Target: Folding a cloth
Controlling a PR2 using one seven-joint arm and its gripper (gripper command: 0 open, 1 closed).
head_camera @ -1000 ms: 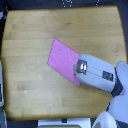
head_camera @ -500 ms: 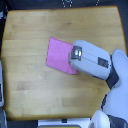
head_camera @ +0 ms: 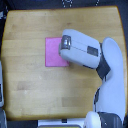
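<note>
Cloth (head_camera: 53, 52) flat, right edge under jaws (head_camera: 64, 48)

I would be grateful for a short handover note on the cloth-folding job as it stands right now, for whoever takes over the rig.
Gripper: over the right edge of the cloth as the exterior view shows it; its fingers are hidden under the arm, so open or shut cannot be told.
Cloth: pink, lying flat near the middle of the wooden table, its right part covered by the arm.
Done: the arm has carried across the cloth over the last second, and it now shows a squarer, more compact shape.
Left: lift the cloth's edge and fold it over, release, withdraw.
</note>
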